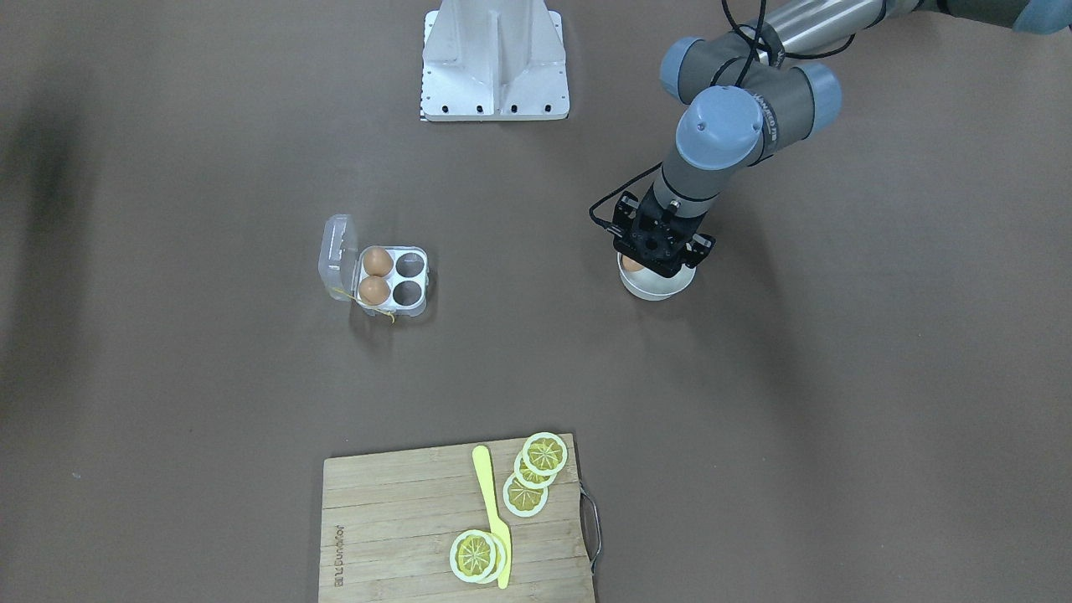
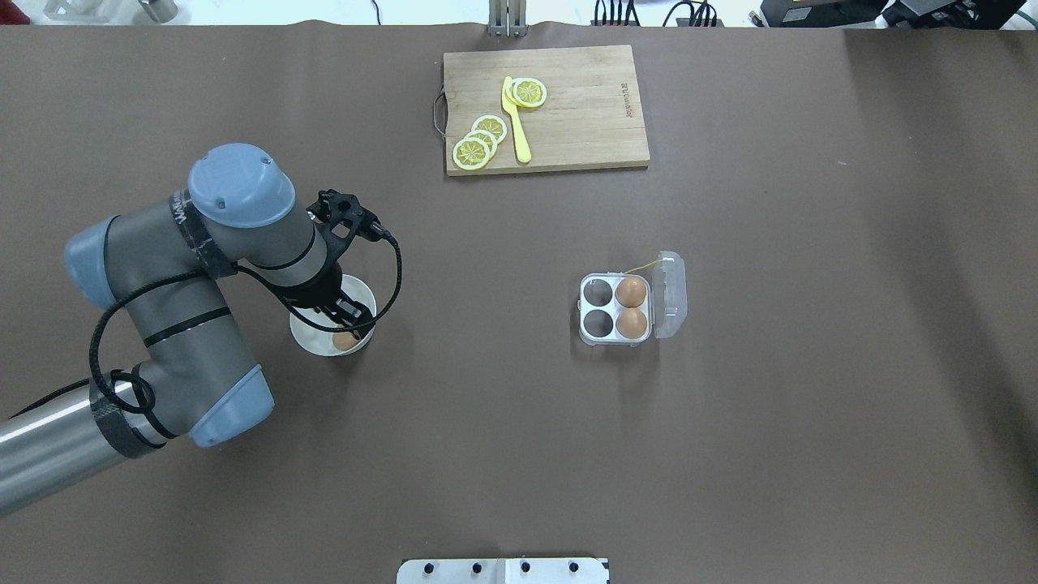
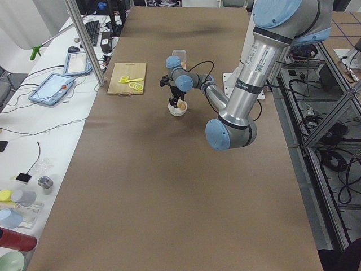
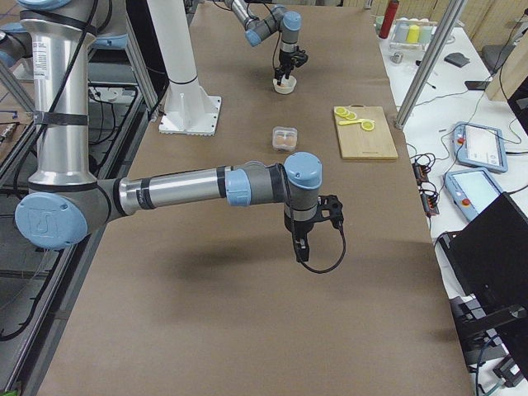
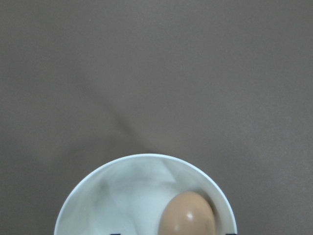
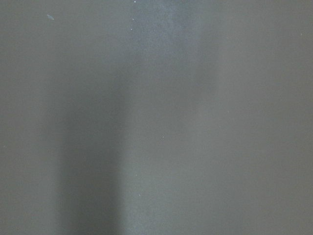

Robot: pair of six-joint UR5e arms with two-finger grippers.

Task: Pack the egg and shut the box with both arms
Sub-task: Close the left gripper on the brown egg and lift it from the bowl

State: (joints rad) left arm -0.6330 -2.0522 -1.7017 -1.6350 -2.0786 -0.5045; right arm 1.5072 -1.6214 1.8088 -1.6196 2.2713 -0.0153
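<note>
The white bowl (image 2: 308,341) sits on the brown table (image 2: 730,446), on the robot's left side. One brown egg (image 2: 345,341) lies in it, near the rim. The left gripper (image 2: 347,318) hangs right over the bowl, pointing down, with its fingers just above the egg. In the left wrist view the egg (image 5: 188,215) lies loose in the bowl (image 5: 122,196). Only two tiny dark tips show at the bottom edge of that view. They are well apart, so the fingers are spread and not pinching the egg.

The box (image 2: 614,308) is well apart from the bowl, toward the robot's right. Its clear lid (image 2: 670,294) is swung open to the side. It has four cups. Two eggs (image 2: 632,291) sit in the two cups next to the lid. The other two cups (image 2: 598,323) are empty. A yellow thread (image 2: 641,267) hangs off one corner.

On the far side of the table is a cutting board (image 2: 584,122). It holds lemon slices (image 2: 471,152) and a yellow knife (image 2: 516,130).

The right gripper (image 4: 301,247) hangs over bare table, away from everything. It shows only in the right side view, with its fingers wide open.
</note>
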